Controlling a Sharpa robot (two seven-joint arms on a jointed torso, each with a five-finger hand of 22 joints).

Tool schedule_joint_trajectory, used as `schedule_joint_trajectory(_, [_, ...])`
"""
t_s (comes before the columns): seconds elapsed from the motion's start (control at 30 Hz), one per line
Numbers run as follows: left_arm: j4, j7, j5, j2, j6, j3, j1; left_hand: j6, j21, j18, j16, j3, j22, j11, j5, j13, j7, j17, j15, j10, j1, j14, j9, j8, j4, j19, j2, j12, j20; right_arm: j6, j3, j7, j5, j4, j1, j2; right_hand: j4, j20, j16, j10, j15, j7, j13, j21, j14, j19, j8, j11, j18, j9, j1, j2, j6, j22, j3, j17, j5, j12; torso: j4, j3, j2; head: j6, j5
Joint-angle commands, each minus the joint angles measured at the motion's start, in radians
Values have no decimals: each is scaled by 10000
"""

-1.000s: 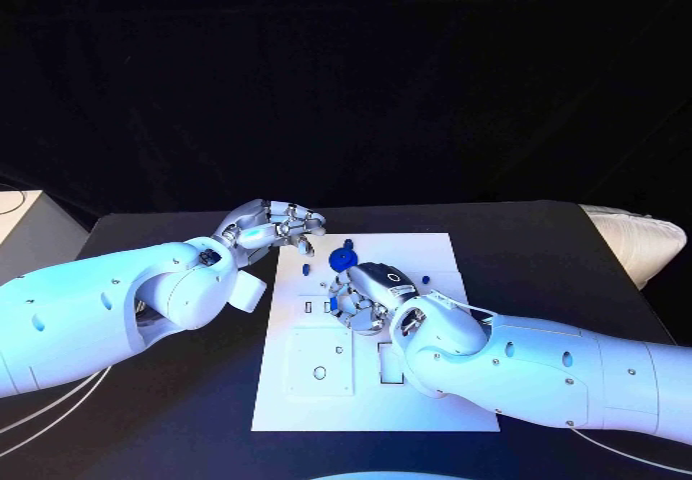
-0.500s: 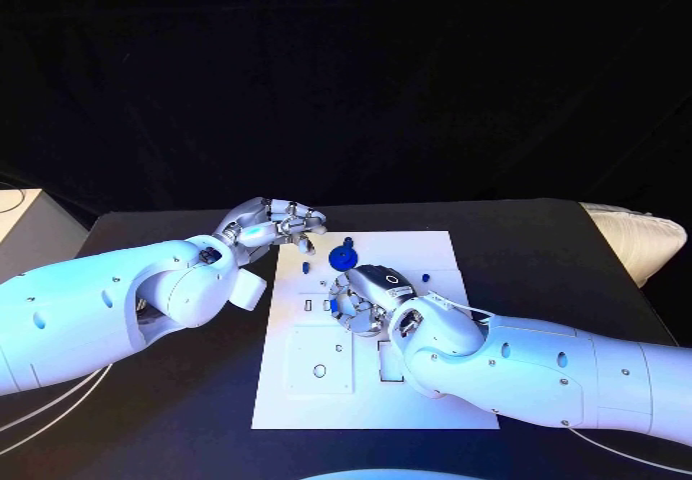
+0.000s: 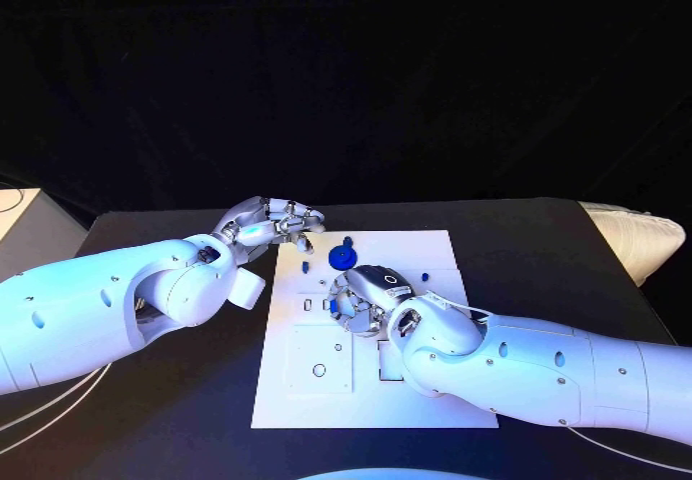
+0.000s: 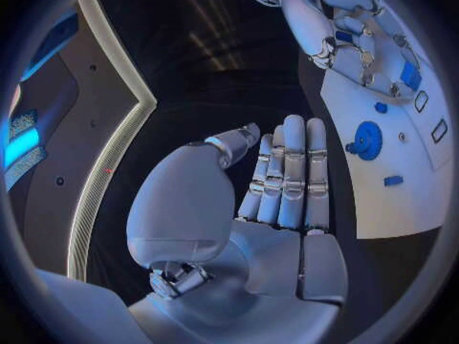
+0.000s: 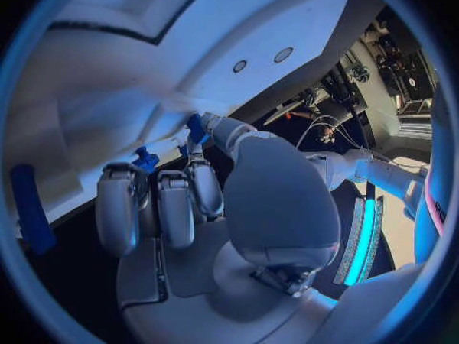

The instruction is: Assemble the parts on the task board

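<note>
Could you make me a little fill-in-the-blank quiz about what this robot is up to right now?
1. The flat rectangular task board is coloured ____.
2. The small round disc-shaped part on it is coloured ____.
3. The left robot hand holds ____.
4. The robot hand working over the board's middle is the ____ one.

Missing words: white; blue; nothing; right

Task board (image 3: 433, 400): white, matt, smooth, plastic-like plate with cut-out slots. Parts: round blue part (image 3: 342, 258) glossy, plastic-looking; small blue part (image 3: 426, 277) same look. Surface (image 3: 562, 260): black, matt, material cannot tell. Left hand (image 3: 271, 224) and right hand (image 3: 365, 297): silvery metallic segments, slight sheen; fingers (image 4: 291, 168) smooth, satin. Arm shells (image 3: 101, 300): white glossy plastic, smooth. Pale cloth-like bundle (image 3: 635, 240) at surface's right edge.
</note>
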Motion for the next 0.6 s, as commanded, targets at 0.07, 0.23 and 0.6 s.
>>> schedule_joint_trajectory(0.07, [2, 47, -71, 31, 201, 3, 1, -83, -58, 54, -1, -13, -10, -11, 11, 15, 3, 11, 24, -56, -66, -69, 10, -66, 46, -11, -56, 45, 58, 64, 0, -31, -136, -51, -19, 34, -3, -60, -62, 47, -41, 8, 620, 41, 798, 221, 41, 0, -138, 146, -122, -61, 30, 1661, 4, 1562, -17, 22, -3, -3, 2, 1, -8])
schedule_joint_trajectory(0.23, [-7, 42, -79, 32, 216, 2, 1, -83, -58, 54, -1, -13, -10, -11, 11, 15, 3, 11, 24, -56, -66, -69, 10, -66, 46, -11, -56, 45, 58, 31, 0, -70, -137, -95, -33, 60, 12, -59, -61, 44, -39, 14, 618, 28, 798, 215, 47, 5, -136, 141, -178, -98, 13, 1655, -10, 1563, -45, 18, -7, -3, 3, 0, -6])
schedule_joint_trajectory(0.6, [-74, 30, -89, 67, 256, -1, -10, -80, -71, 56, 3, -11, -25, -13, 10, 21, 0, 16, 24, -58, -78, -67, 15, -67, 61, -6, -58, 53, 61, -26, 0, -139, -199, -151, -39, 87, 64, -48, -91, -25, -20, 46, 550, -36, 787, 188, 30, 30, -122, 105, -358, -258, -108, 1624, -62, 1517, -28, -72, 0, -9, 4, -1, -44])
